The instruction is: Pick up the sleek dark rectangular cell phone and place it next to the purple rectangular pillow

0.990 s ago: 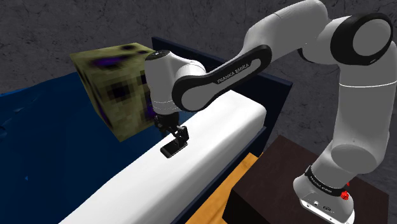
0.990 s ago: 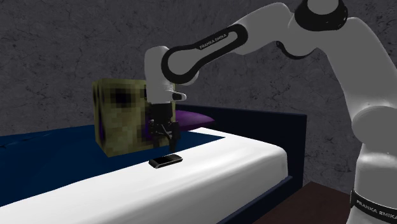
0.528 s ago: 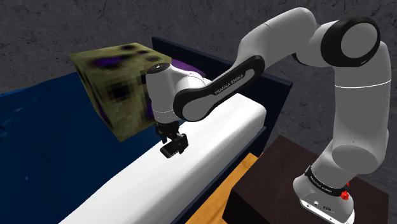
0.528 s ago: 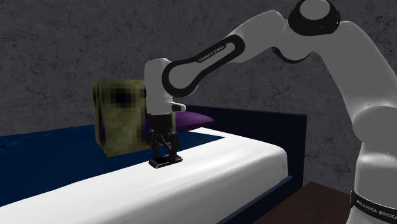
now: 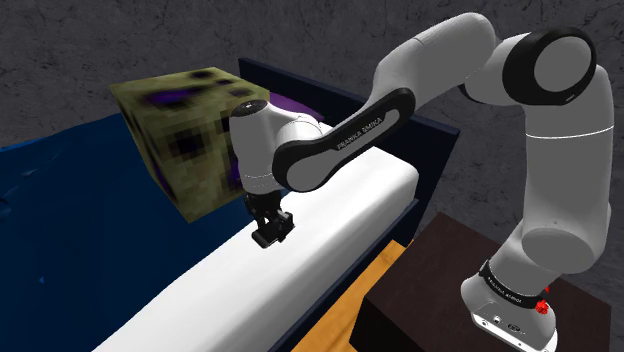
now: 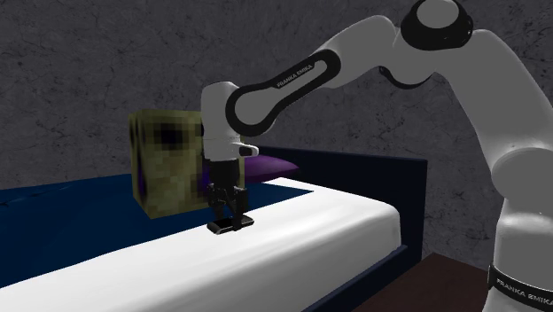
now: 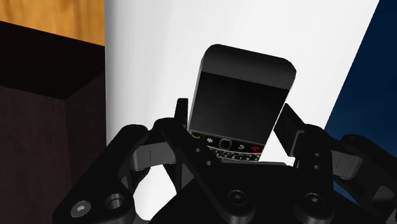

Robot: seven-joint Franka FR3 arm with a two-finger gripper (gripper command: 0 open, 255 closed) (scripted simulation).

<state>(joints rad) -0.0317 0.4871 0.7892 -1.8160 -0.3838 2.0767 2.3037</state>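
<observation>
One cell phone (image 7: 245, 95): dark and rectangular, screen up, with a small keypad at the end nearest the palm. It lies flat on the white sheet (image 5: 335, 225).
Gripper (image 7: 235, 116): pointed straight down over the phone. Its two black fingers (image 7: 289, 126) are open on either side of the phone, not yet clasping it while it rests on the sheet.
White sheet: a pale strip along the bed's near edge, with a dark blue blanket (image 5: 70, 200) beside it.
Olive cube (image 5: 185, 130): a blotchy block on the blanket, just beyond the gripper in the shoulder view.
Purple pillow (image 6: 266, 166): behind the arm's wrist, against the dark headboard (image 6: 372, 168), apart from the phone.
Stand (image 5: 440, 290): a dark box beside the bed on the wooden floor (image 5: 372, 272).
</observation>
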